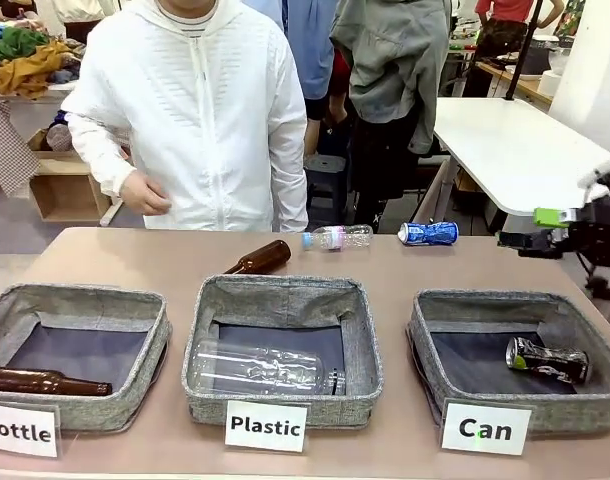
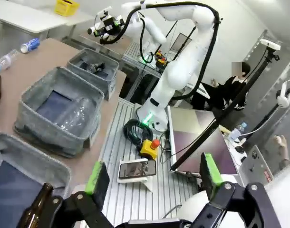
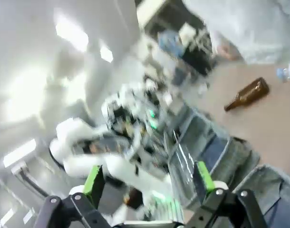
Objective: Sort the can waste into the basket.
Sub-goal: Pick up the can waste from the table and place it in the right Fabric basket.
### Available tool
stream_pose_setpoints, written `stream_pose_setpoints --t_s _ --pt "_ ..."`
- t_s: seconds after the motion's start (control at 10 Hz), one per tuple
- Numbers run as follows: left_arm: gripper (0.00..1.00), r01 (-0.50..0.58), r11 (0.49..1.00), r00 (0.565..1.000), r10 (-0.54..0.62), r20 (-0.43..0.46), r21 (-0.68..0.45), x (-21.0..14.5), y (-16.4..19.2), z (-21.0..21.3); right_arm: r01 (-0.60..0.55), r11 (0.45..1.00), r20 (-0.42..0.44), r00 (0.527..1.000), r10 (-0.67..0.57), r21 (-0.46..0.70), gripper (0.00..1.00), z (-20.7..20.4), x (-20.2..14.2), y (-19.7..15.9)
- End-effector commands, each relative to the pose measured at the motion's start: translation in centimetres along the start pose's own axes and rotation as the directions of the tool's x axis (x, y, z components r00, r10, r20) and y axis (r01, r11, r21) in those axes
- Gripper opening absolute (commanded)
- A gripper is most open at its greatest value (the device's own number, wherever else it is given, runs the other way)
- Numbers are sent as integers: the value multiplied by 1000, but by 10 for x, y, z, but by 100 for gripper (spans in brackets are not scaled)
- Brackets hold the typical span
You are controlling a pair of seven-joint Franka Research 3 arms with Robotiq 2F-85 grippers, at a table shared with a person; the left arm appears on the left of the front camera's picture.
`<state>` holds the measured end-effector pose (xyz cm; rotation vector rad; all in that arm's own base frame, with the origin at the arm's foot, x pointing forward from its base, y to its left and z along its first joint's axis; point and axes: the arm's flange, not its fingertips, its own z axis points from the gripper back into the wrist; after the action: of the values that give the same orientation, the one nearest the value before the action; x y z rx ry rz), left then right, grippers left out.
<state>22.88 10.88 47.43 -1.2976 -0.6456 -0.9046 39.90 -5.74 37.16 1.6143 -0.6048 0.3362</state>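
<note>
While the left hand and right hand gape released, the blue can lies flat, long axis running left-right.

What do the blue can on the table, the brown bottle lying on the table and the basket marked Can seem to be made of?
The blue can: thin metal, probably aluminium, with a glossy printed skin; its sides are dented. The brown bottle: likely glass, smooth and shiny, with a bright highlight. The basket: grey woven or felt-like fabric, matte; its soft walls sag slightly.
</note>
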Motion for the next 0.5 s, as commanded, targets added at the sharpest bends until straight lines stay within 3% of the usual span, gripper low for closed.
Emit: stream_pose_setpoints --t_s 0.0,0.1,0.4 --pt "100 2 1000 1000 -2 26 -1 -5 3 -3 94 996 322 943 -90 3 100 -8 -7 -7" --pt "100 -31 999 1000 31 4 -19 -3 13 -9 0 1000 0 1000 0 0 100 0 0 0" --pt "100 -3 1000 1000 3 2 -3 -1 1 -1 0 1000 0 1000 0 0 100 0 0 0"
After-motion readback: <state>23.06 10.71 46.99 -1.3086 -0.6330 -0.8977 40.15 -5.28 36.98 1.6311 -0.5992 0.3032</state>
